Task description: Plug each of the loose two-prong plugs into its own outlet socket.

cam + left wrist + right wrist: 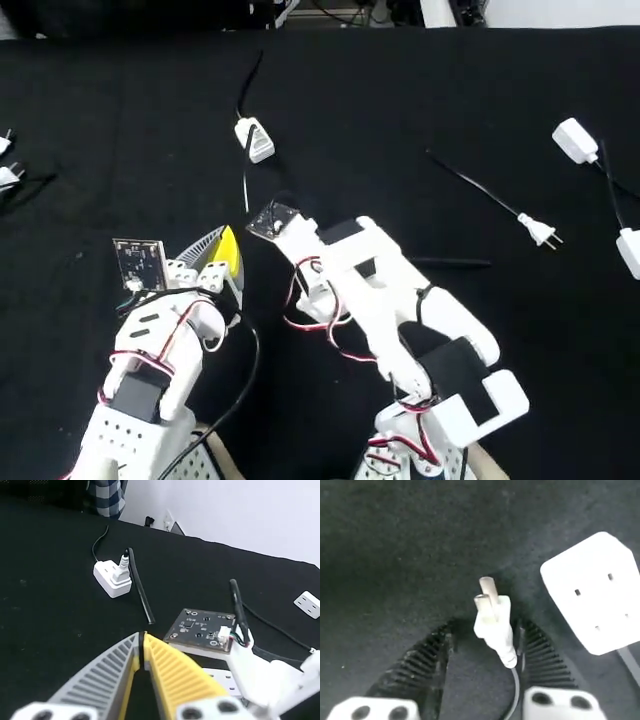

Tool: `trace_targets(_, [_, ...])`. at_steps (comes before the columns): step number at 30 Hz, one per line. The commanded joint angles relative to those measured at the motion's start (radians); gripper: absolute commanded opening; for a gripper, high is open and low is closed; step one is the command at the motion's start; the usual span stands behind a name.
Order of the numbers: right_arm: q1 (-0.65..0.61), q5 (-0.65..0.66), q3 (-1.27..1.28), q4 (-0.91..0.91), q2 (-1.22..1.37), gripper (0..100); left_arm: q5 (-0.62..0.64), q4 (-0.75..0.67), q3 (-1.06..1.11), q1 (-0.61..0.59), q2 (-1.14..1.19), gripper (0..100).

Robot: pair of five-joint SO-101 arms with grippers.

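A white two-prong plug [492, 620] sits in the gap of my right gripper [485, 628], nearer one black finger [536, 647], prongs pointing away from the camera. The jaws stand open and wider than the plug. Right beside it lies a white outlet block [595, 592] with bare slots. In the high view that outlet [256, 140] is hidden under my right arm [360, 270]. From the right wrist view the plug [122, 565] sits apart from the outlet [111, 579]. My left gripper [141, 639] [226, 258] hangs shut and holds nothing, just left of the right arm.
Another loose plug [540, 232] on a black cable lies to the right. Two more white outlets [575, 140] [631, 250] sit at the right edge. Small white plugs [8, 178] lie at the left edge. A black cable [250, 85] runs to the right from the near outlet.
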Motion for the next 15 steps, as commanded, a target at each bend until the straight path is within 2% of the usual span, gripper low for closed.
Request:
trace_targets(1, [0.011, -0.003, -0.015, -0.005, 0.010, 6.8, -0.003, -0.012, 0.013, -0.004, -0.014, 3])
trace_targets(3, [0.011, -0.002, -0.015, -0.005, 0.010, 0.8, -0.003, -0.012, 0.013, -0.004, -0.014, 3])
trace_targets(6, [0.011, 0.002, -0.015, 0.000, 0.010, 4.9, -0.003, -0.012, 0.013, -0.004, -0.014, 3])
trace_targets(11, [0.011, 0.002, -0.025, 0.023, 0.002, 5.3, -0.003, -0.014, 0.013, -0.005, -0.014, 3])
trace_targets(15, [0.006, -0.003, -0.137, 0.164, 0.002, 5.2, -0.003, -0.017, 0.013, -0.001, -0.014, 3])
